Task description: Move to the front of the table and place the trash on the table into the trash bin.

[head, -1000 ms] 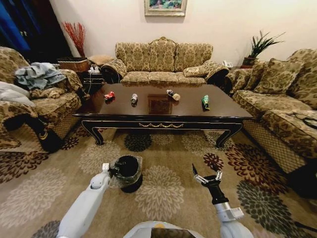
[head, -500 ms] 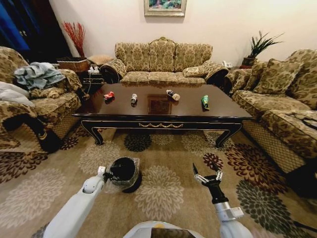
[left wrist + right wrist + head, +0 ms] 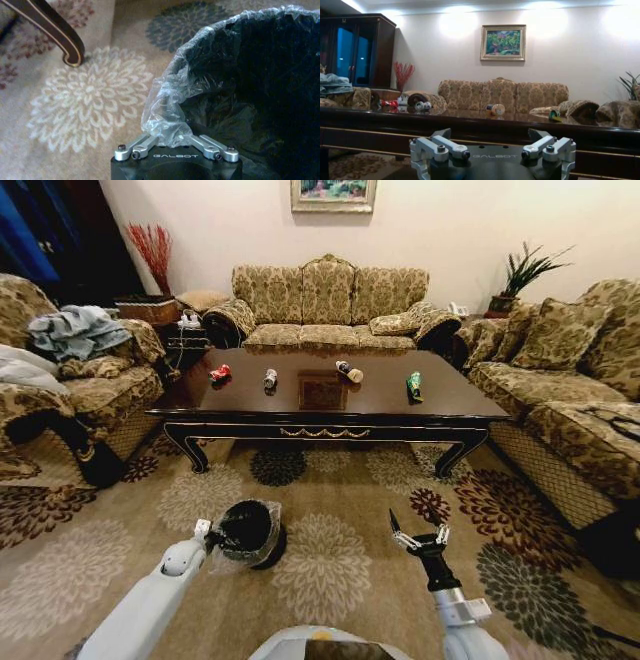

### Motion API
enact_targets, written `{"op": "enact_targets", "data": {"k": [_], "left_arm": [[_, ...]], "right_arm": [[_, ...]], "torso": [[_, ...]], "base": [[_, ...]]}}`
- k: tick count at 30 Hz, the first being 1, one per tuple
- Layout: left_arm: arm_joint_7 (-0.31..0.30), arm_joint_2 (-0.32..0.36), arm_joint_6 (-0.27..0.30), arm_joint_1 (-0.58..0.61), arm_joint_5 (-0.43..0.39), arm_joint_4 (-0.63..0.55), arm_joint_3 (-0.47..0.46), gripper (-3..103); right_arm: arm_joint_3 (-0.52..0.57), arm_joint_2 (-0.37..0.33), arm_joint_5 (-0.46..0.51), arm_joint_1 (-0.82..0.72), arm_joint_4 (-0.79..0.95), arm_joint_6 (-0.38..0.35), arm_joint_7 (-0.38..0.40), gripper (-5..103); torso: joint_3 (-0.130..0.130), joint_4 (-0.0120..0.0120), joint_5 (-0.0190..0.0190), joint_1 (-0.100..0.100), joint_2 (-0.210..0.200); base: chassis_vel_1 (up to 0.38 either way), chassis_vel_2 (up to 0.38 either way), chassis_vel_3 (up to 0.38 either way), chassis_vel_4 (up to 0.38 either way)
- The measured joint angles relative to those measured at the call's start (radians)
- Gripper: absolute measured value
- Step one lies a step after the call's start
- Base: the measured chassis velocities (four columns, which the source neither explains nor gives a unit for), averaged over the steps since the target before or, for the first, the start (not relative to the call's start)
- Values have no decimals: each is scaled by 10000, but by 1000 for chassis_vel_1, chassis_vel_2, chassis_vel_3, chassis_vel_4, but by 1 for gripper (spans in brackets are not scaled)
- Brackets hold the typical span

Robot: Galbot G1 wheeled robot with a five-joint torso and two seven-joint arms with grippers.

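the robot stands short of the table (image 3: 330, 408); all four pieces of trash (image 3: 414, 386) lie on it; the left tool (image 3: 169, 144) pinches the trash bin (image 3: 247, 530) liner; the right tool (image 3: 419, 536) hangs open, empty.

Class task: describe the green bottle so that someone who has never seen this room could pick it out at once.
Find the dark glossy table before the sofa. Four small items lie in a row across its top; the green bottle lies at the row's right end, the only green one.
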Motion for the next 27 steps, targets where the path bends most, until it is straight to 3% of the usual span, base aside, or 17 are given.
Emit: {"op": "enact_targets", "data": {"k": [5,8,9,11,14,15,17,22,27], "left_arm": [[77,3,-698,200,382,-2,-161,6],[139,-93,-1758,389,922,-160,-581,3],[139,-93,-1758,389,922,-160,-581,3],[119,-147,-2319,647,1075,-764,-993,1],[78,-178,-2430,958,914,-1652,-1305,1],[69,-182,-2448,1159,807,-2274,-1491,1],[-15,-167,-2407,1469,610,-3172,-1787,1],[-147,-226,-2381,1901,464,-4149,-2213,0],[-729,-262,-2232,2314,-417,-5047,-2651,0]], "right_arm": [[-9,29,1,30,-3,12,0,100],[-28,69,-2,31,-24,39,-9,100],[-28,69,-2,31,-24,39,-9,100],[-29,74,-6,30,-30,45,-13,100],[-34,74,-6,53,-30,44,-10,100],[-35,70,3,80,-23,32,-9,100],[-45,58,17,138,-22,8,-7,100],[-65,50,21,176,-17,-3,-8,100],[-16,52,111,122,36,-4,-9,100]], "torso": [[0,4,4,0,0],[1,2,5,0,-2],[1,2,5,0,-2],[1,4,16,0,-3],[1,9,11,0,-3],[0,0,2,0,-3],[-3,-3,19,0,-2],[-1,-2,5,0,-3],[-2,-1,6,0,-2]], "base": [[0,0,0,0],[0,0,0,0],[0,0,0,0],[0,0,0,0],[0,0,0,0],[0,0,0,0],[0,0,0,0],[0,0,0,0],[0,0,0,0]]}}
